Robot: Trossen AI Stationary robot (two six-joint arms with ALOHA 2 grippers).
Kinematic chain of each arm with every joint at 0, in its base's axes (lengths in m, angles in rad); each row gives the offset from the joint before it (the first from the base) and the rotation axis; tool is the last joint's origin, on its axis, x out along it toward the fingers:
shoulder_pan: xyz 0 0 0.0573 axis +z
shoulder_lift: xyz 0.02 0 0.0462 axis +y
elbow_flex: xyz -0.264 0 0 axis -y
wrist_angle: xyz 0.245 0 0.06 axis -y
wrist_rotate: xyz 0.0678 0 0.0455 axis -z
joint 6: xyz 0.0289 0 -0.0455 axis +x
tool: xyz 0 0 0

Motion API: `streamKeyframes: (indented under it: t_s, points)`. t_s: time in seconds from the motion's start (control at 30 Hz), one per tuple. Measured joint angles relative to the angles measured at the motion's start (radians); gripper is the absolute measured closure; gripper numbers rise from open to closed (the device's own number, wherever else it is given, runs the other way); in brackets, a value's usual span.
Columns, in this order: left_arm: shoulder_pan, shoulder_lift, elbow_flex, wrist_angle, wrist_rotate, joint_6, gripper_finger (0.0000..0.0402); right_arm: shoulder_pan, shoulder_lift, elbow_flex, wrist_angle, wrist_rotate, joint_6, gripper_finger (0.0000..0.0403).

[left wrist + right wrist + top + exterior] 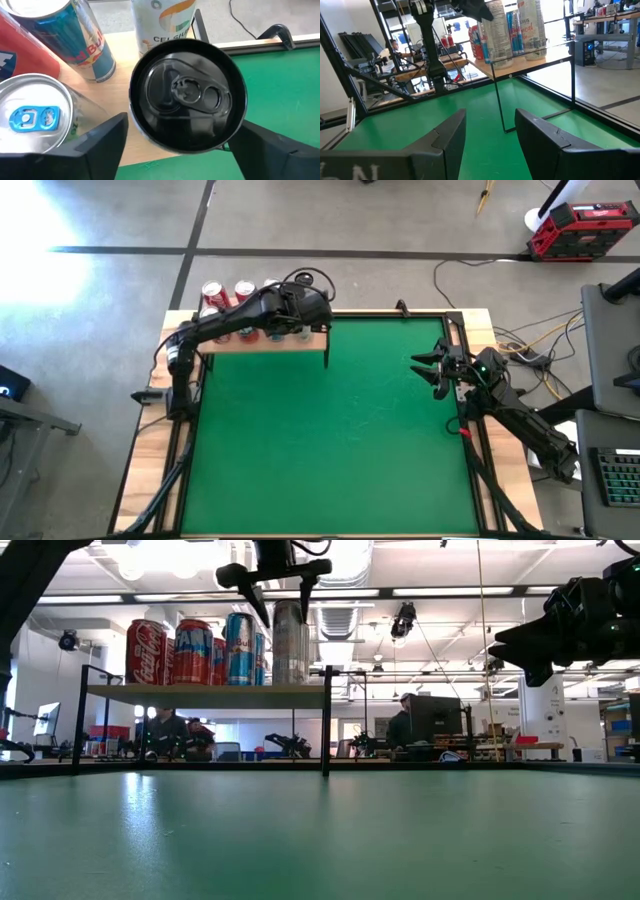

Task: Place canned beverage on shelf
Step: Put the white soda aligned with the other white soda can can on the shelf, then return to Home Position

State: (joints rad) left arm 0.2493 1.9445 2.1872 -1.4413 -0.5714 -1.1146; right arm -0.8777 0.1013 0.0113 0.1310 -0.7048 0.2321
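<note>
The shelf (200, 693), a light-wood board on thin black legs, stands at the far left of the green mat (330, 430). A silver can with a black top (187, 95) stands upright on its base at the board's right end (290, 640). My left gripper (283, 610) hovers over it, open. One finger (100, 145) stands on each side of the can's top, and I see no touch. My right gripper (425, 372) waits at the mat's right edge, open with nothing between its fingers (490, 135).
Several more cans stand on the board to the left of and behind the silver one: red ones (148, 650), a blue one (85, 40) and a white one (162, 25). The shelf's front right leg (326, 725) reaches down to the mat. People sit in the room beyond.
</note>
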Motion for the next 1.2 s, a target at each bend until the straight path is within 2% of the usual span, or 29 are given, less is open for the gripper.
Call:
streamKeyframes:
  t_s: [0.27,0.4,0.6,0.77,0.97,1.07,1.2]
  points:
    - [-0.01,0.0,0.007,-0.004,0.014,0.015,0.0024,0.0,0.0,0.0,0.0,0.0,0.0,0.0241]
    - [-0.028,-0.002,0.02,-0.031,0.038,0.083,0.0004,0.0,0.0,0.0,0.0,0.0,0.0,0.0241]
    - [-0.08,-0.002,0.021,-0.102,0.055,0.207,0.0008,0.0,0.0,0.0,0.0,0.0,0.0,0.0241]
    - [-0.141,-0.018,0.021,-0.13,0.059,0.187,0.0009,0.0,0.0,0.0,0.0,0.0,0.0,0.0241]
    - [-0.202,-0.117,-0.006,-0.13,0.06,0.189,0.0026,0.0,0.0,0.0,0.0,0.0,0.0,0.0241]
    - [-0.216,-0.197,-0.086,-0.127,0.061,0.19,0.0047,0.0,0.0,0.0,0.0,0.0,0.0,0.0241]
    - [-0.216,-0.37,-0.302,-0.13,0.068,0.167,0.0082,0.0,0.0,0.0,0.0,0.0,0.0,0.0241]
